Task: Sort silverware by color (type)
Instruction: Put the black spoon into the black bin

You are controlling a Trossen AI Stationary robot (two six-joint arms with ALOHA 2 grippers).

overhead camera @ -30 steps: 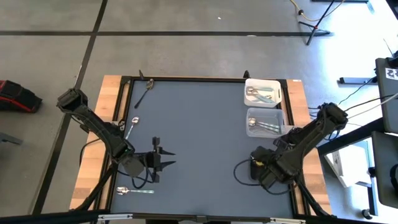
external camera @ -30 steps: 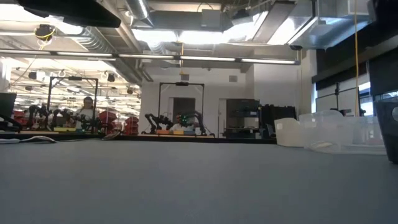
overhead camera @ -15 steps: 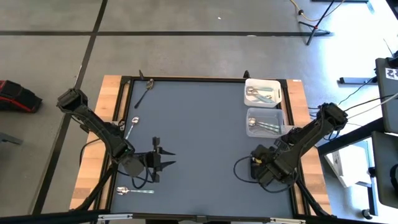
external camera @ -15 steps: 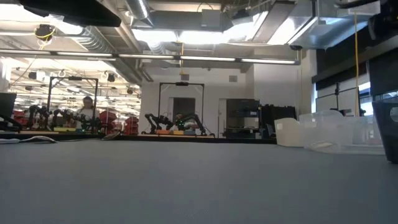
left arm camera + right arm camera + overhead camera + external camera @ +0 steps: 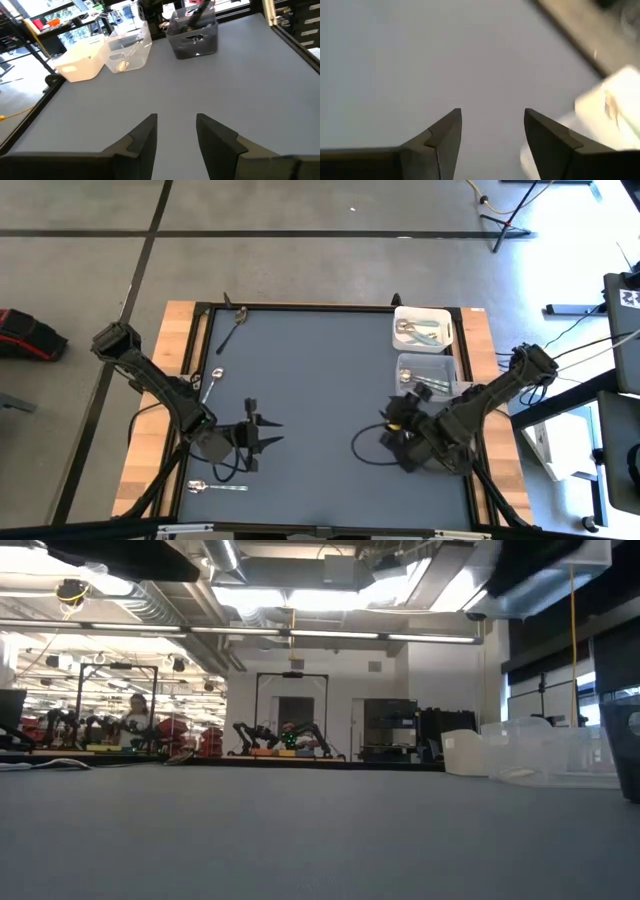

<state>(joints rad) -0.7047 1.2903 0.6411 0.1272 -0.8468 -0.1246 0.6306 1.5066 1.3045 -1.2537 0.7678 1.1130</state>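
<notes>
Three spoons lie flat on the grey mat on the left: a dark-handled one at the far left corner [image 5: 238, 321], a silver one by the left edge [image 5: 213, 382], a silver one near the front [image 5: 216, 487]. More silverware lies in the white bin [image 5: 422, 326] and the clear bin [image 5: 421, 376]. Dark pieces stand in the dark bin [image 5: 192, 33]. My left gripper [image 5: 270, 434] hovers open over the mat's left half, pointing right, with nothing between its fingers [image 5: 176, 131]. My right gripper [image 5: 392, 424] hangs open above the mat, right of centre, with only mat between its fingers [image 5: 492, 131].
The three bins stand in a row along the right side, white [image 5: 80, 63], clear [image 5: 127, 49] and dark. The middle of the mat [image 5: 320, 380] is bare. A black frame and wooden strips [image 5: 178, 330] border the mat. A cable loop [image 5: 362, 452] hangs by the right gripper.
My right gripper has swung from the near right corner toward the table's middle, rising and turning about its wrist. My left arm has kept still, and no silverware has moved.
</notes>
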